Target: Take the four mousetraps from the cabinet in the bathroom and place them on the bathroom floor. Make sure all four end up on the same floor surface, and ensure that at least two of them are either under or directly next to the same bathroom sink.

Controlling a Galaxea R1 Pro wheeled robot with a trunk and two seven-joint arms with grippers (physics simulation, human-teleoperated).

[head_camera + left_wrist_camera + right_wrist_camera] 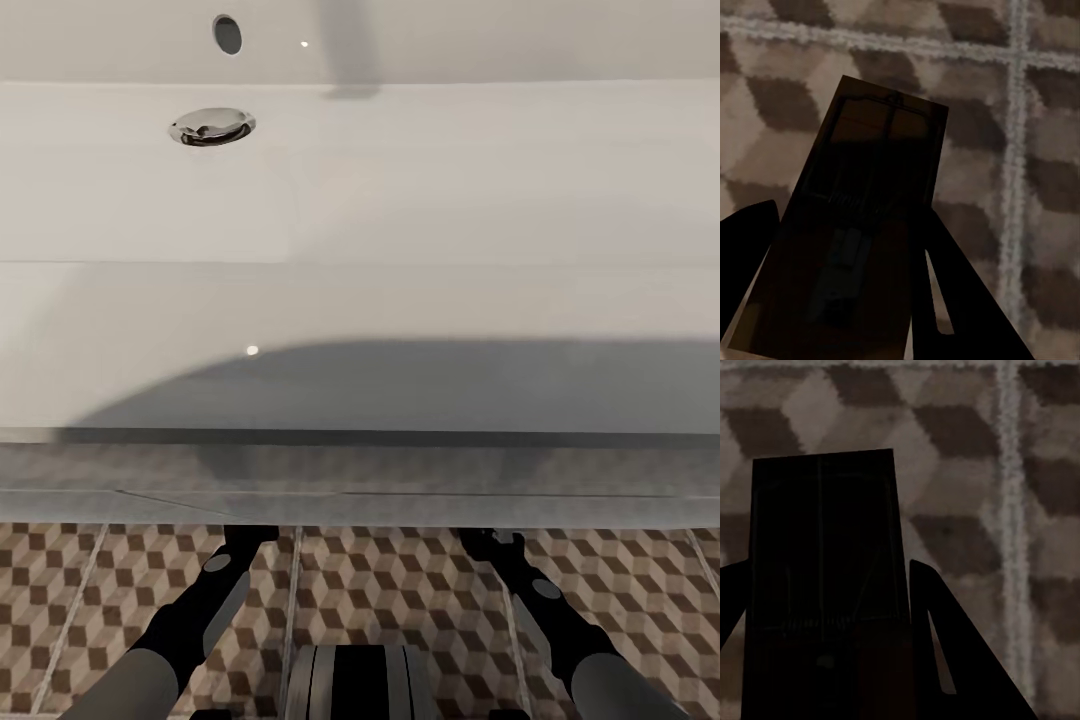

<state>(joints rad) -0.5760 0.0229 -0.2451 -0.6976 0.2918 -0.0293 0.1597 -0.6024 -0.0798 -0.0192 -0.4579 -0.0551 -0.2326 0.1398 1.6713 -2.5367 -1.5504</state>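
In the left wrist view a brown mousetrap (874, 150) with dark wire parts sits between the dark fingers of my left gripper (840, 225), which is shut on it just above the cube-patterned bathroom floor (1020, 112). My right gripper (821, 577) is shut on another mousetrap (825, 510), dark in shadow, over the same tiles (967, 472). I cannot tell whether either trap touches the floor. The head view has the white bathroom sink (500, 200) directly below it, and both forearms reach under its front edge, which hides the grippers there. The cabinet is out of view.
The sink's chrome drain (212, 127) sits at the back left of the basin. The white vanity front (360, 400) overhangs the floor tiles (400, 590). My left arm (215, 590) and right arm (545, 595) flank my dark trunk (358, 680).
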